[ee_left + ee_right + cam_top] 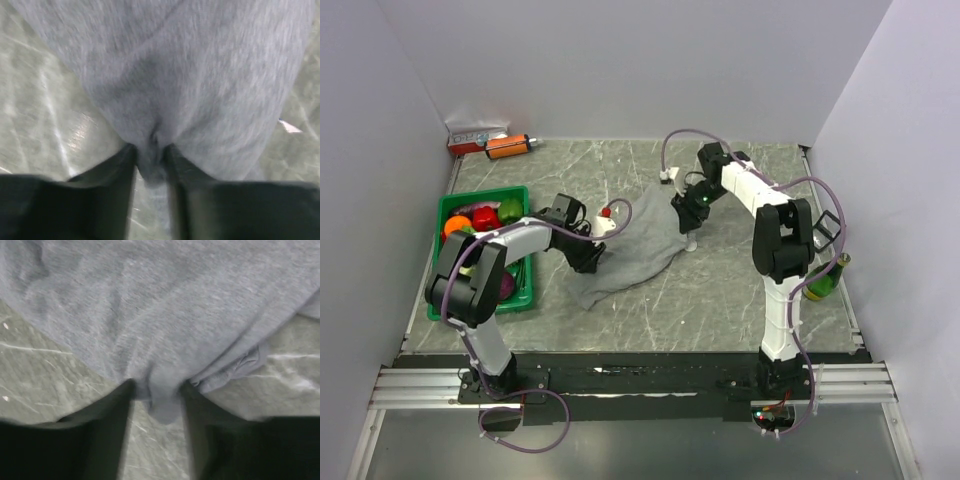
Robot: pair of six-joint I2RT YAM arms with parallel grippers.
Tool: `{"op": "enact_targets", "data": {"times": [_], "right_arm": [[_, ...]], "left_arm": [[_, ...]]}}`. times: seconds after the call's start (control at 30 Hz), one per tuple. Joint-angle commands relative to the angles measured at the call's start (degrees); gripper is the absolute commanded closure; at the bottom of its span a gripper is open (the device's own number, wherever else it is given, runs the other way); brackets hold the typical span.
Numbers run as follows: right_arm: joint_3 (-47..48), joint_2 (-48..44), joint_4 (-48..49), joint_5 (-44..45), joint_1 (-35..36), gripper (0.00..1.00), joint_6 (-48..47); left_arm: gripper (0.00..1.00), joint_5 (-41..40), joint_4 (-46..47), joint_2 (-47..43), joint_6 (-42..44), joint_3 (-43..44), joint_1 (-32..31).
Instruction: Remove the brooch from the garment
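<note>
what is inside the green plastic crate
An orange round item, a red item, a green item and a purple round item show inside the green plastic crate; the white-and-black left arm hides part of the rest.

Grey garment (165, 315), fold pinched in hand (157, 390), marbled table (35, 380)

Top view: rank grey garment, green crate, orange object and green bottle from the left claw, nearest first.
1. grey garment, between the left claw's fingers.
2. green crate, on its left.
3. orange object, back-left corner.
4. green bottle, far right edge.
</note>
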Motion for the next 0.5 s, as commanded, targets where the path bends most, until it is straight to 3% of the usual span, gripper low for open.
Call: {"op": "enact_targets", "data": {"times": [0.0, 0.03, 0.07, 0.13, 0.23, 0.37, 0.47], "right_arm": [[-3.8, -2.3, 1.1, 0.7, 1.4, 0.73, 2.2], [-3.8, -2.6, 1.2, 1.3, 1.4, 0.91, 3.0], [-3.5, -2.8, 1.2, 1.3, 1.5, 0.98, 3.6], [-0.9, -5.3, 0.3, 0.4, 1.0, 1.00, 6.2], [5.5, -10.9, -1.8, -5.6, -0.4, 1.00, 11.4], [23.2, -15.1, -9.9, -12.2, -1.0, 1.00, 15.9], [30.3, -18.7, -12.6, -15.9, -1.0, 1.00, 20.5]], "left_arm": [[0.76, 1.4, -1.3, 3.0, 1.4, 4.7, -0.3], [0.88, 1.6, -2.1, 3.3, 1.2, 5.5, -0.3], [0.93, 2.0, -2.9, 3.4, 1.1, 6.2, -0.3], [0.99, 2.9, -5.0, 1.6, 0.7, 8.8, -0.2], [0.99, 5.1, -7.9, -3.9, -0.8, 15.3, 0.3], [0.99, 6.2, -7.9, -11.2, -6.5, 25.4, 1.8], [0.99, 4.5, -5.3, -16.4, -8.8, 29.3, 2.6]]}}
